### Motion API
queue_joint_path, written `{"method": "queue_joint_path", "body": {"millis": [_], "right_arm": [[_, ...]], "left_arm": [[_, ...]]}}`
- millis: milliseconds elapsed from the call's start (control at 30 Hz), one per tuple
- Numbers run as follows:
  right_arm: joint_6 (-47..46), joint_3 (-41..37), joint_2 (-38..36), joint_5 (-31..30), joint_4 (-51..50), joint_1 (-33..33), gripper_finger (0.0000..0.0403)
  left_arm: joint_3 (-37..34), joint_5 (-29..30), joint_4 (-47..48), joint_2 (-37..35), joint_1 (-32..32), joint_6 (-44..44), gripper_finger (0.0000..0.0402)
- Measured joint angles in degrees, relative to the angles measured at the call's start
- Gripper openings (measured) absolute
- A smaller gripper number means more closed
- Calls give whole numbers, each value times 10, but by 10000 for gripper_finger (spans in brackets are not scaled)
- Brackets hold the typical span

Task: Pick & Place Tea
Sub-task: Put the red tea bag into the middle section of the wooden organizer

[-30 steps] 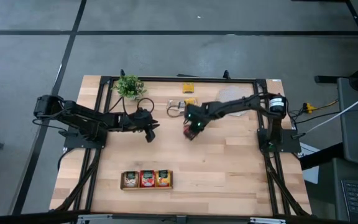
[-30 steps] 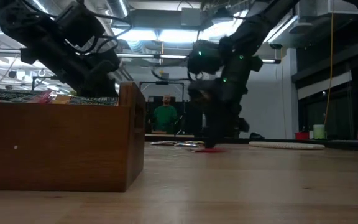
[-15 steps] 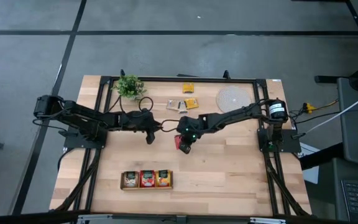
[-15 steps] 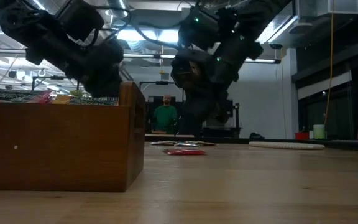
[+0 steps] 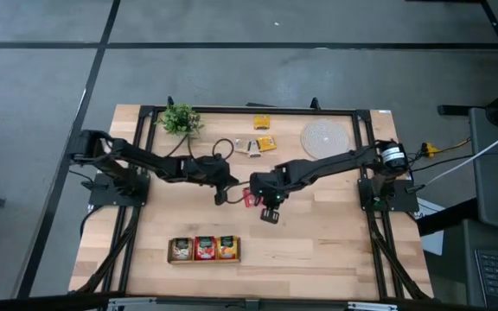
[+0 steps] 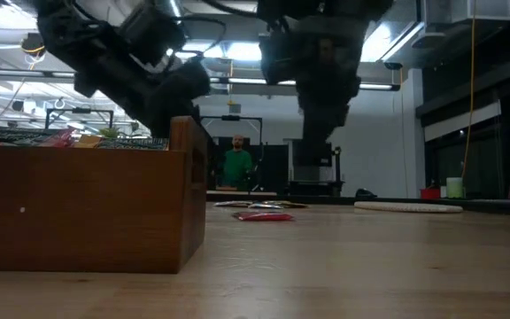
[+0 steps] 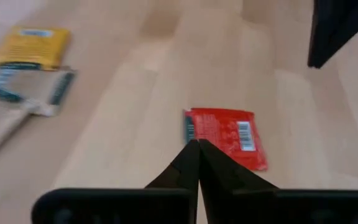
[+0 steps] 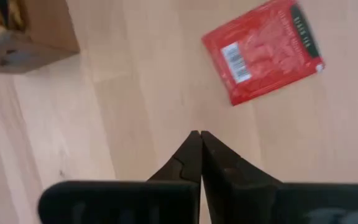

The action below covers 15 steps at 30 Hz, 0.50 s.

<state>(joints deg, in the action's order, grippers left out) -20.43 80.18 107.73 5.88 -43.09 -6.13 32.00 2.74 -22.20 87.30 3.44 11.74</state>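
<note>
One red tea sachet (image 7: 225, 135) shows a barcode.

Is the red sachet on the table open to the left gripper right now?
Probably yes. The red sachet lies flat on bare wood just ahead of the left gripper, nothing between them. Its fingers are shut, though, and the right gripper hangs close by.

I see a robotics lab or workshop: my wooden table (image 5: 318, 225) stands on a grey concrete floor (image 5: 232, 69), with exposed ceiling ducts (image 6: 228, 66), strip lights and a person (image 6: 236, 165) among equipment behind.
</note>
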Motion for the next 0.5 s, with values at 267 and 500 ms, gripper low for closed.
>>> {"method": "queue_joint_path", "body": {"millis": [267,500], "right_arm": [[-15,-34,0,-6,-2,-18,9],[-51,-60,0,-23,22,-28,9]], "left_arm": [[29,-24,-4,80,0,9,2],[62,-53,-6,133,0,-4,1]]}}
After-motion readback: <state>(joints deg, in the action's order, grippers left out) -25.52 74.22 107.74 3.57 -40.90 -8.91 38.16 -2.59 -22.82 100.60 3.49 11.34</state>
